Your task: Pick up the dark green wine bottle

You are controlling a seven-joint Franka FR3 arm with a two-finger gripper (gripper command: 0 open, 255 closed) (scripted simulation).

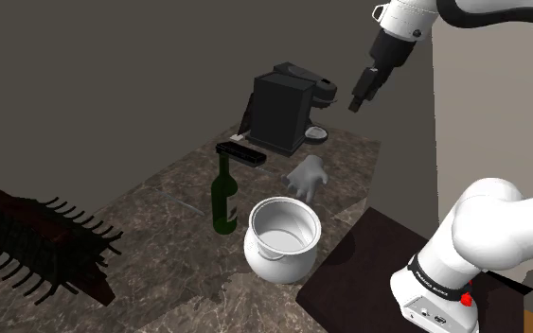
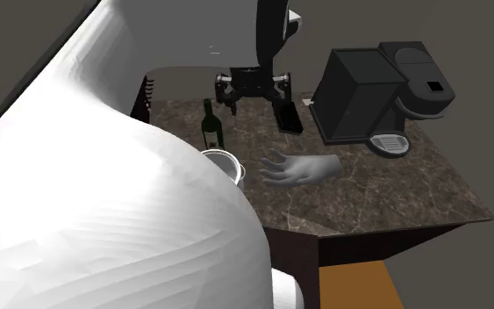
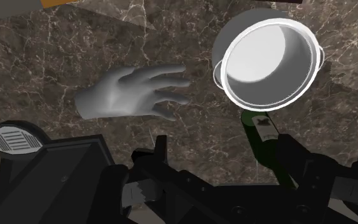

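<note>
Gripper, all black: fingers spread apart with nothing between them, hanging high above the countertop, up beside the coffee machine in the shoulder view. Wine bottle, dark green: upright on the countertop, well below and apart from the gripper, untouched; in the wrist view the bottle appears from above, close by one finger. Pot, white, two small handles, open top: standing just beside the bottle, towards the shoulder view's right. Model hand, grey, fingers splayed: lying flat between pot and coffee machine. Coffee machine, black, boxy, with a round drip tray: at the far end of the countertop. Flat bar, black: lying in front of the machine, behind the bottle. Rack, dark, spiked: at the shoulder view's left. Countertop: dark veined marble.
</note>
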